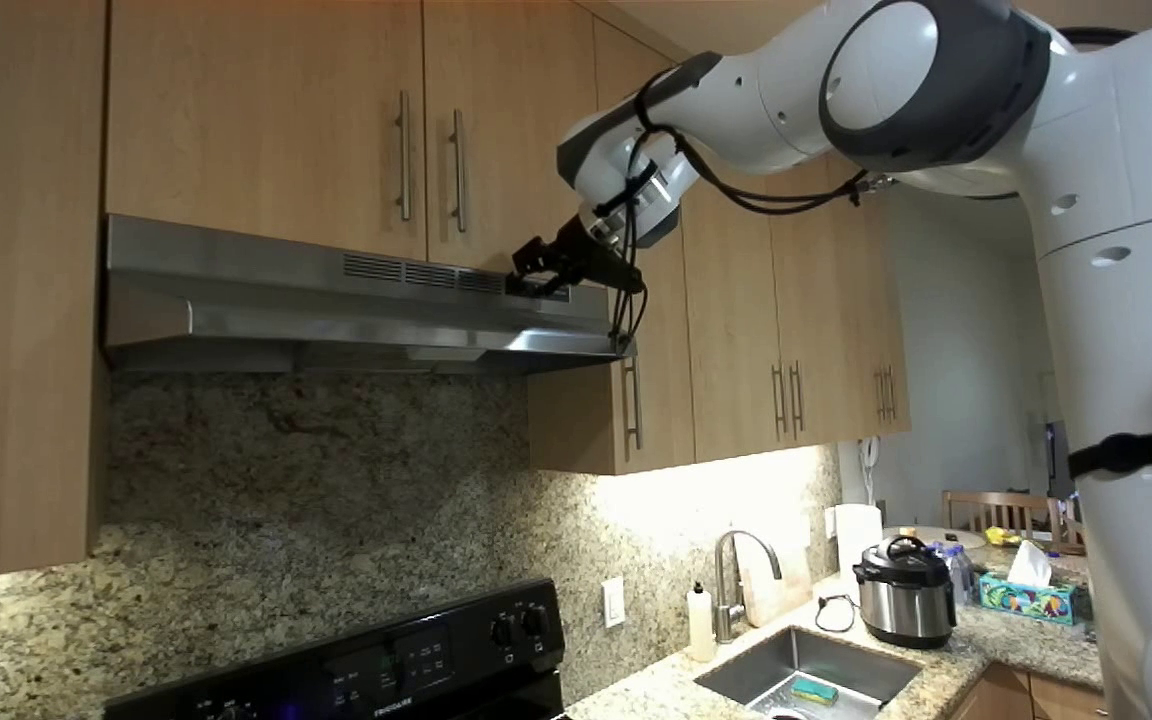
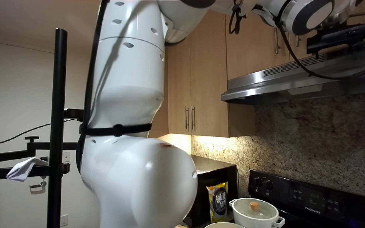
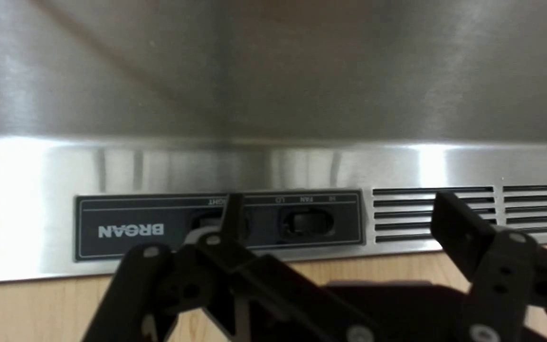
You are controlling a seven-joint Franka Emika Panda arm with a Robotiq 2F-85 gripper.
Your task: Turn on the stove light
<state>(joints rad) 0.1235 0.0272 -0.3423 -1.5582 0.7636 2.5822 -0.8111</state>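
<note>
One run of cabinets (image 1: 266,120) hangs behind the white arm (image 1: 1116,330) in both exterior views. Beneath part of it sits the steel hood (image 1: 336,305), above the black stove (image 1: 336,660). The claw (image 3: 340,209) is at the hood's front, released, its fingers (image 3: 458,230) spread well apart. The hood's dark panel (image 3: 131,213) carries the light switch (image 3: 210,220), partly covered by one fingertip (image 3: 232,213) in the wrist view; whether they touch I cannot tell. Beside it shows the fan switch (image 3: 309,222).

Wooden cabinets (image 1: 736,330) hang above the counter (image 1: 646,690). Speckled backsplash (image 1: 586,560) rises behind the counter; bright light (image 1: 676,500) falls on it. Beyond the counter: a chair (image 1: 996,499) and a pale wall (image 1: 956,340).
</note>
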